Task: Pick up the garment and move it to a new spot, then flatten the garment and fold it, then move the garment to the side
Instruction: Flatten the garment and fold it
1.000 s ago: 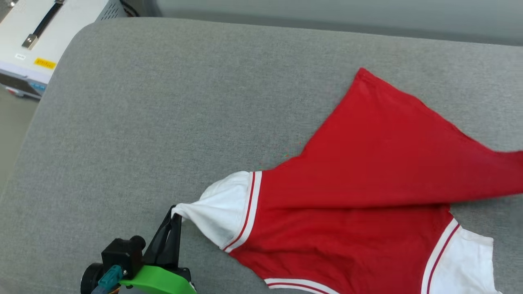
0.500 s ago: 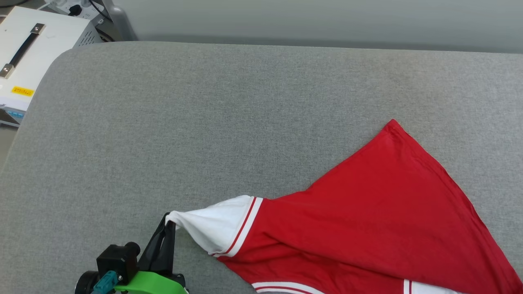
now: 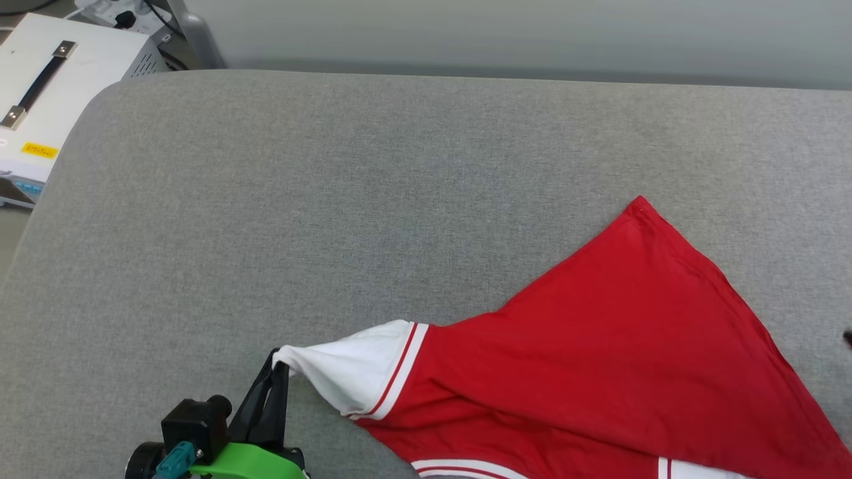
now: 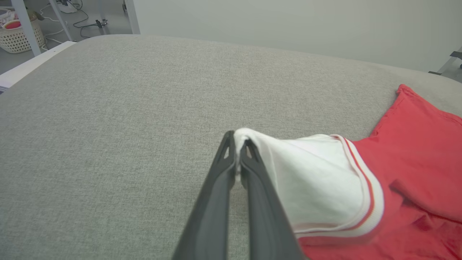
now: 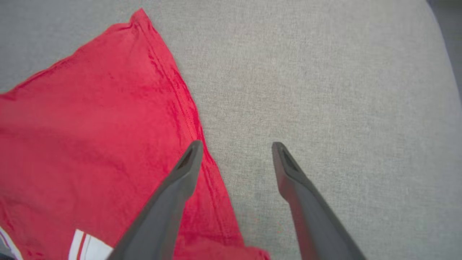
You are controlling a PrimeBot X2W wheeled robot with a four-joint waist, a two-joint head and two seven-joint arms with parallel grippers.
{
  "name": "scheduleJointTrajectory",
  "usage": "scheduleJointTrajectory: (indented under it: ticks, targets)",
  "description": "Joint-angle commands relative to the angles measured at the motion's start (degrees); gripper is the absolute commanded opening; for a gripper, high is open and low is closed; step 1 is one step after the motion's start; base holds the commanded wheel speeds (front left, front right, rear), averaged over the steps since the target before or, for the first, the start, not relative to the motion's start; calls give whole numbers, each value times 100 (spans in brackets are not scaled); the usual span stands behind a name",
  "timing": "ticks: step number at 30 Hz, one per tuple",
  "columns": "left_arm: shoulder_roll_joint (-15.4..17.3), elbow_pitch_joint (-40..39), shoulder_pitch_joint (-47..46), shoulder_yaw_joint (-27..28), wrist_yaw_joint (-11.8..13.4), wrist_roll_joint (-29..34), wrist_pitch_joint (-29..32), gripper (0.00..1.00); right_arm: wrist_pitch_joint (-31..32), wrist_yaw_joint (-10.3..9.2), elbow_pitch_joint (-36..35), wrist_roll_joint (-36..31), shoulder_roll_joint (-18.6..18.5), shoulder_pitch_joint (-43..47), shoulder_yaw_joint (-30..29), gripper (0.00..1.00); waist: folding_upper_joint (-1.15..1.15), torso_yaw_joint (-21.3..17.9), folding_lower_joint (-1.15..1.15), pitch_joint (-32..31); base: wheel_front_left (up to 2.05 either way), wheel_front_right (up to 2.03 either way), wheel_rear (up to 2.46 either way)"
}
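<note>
The garment (image 3: 599, 359), a red jersey T-shirt with white sleeves and striped trim, lies folded over itself on the grey cushion at the right front. My left gripper (image 3: 276, 359) is shut on the tip of its white sleeve (image 4: 310, 180), pulling that sleeve out to the left; the left wrist view shows both fingers pinching the cloth at the left gripper (image 4: 237, 139). My right gripper (image 5: 234, 146) stands open above the garment's (image 5: 90, 126) red hem edge, nothing between its fingers. A dark speck of the right gripper's finger (image 3: 849, 338) shows at the head view's right edge.
The grey cushioned surface (image 3: 299, 199) stretches wide to the left and far side. A white equipment box (image 3: 40, 113) with a black handle sits beyond its far left corner. A wicker basket (image 4: 18, 34) stands on the floor far left.
The right gripper has let go of the red cloth and opened. The folded-over red flap now rests on the cushion. The head camera shifted between the earliest frame and now.
</note>
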Motion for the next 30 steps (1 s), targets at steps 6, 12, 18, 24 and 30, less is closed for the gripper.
scheduleJointTrajectory:
  ticks: [6,12,18,24,30]
  targets:
    - [-19,-59,-236,-66,-2,35,-15,0,386,-5,-528,-79,-316,-1123,104,100,0,209,0,267,0,0,0]
    - [-89,-77,-496,-185,-65,150,-26,0,1339,-5,-297,-120,-394,-2610,1102,100,0,434,0,621,0,0,0]
    - [-206,-70,-751,-297,-139,247,-49,0,2423,-5,434,-244,-297,-3897,2173,100,0,681,0,967,0,0,0]
    - [-369,-19,-990,-395,-238,300,-77,0,2717,-5,1295,-392,-2,-4808,2862,100,0,912,0,1294,0,0,0]
    - [-502,119,-1149,-448,-349,322,-104,0,2562,-5,2173,-494,238,-5124,3478,100,0,1057,0,1473,0,0,0]
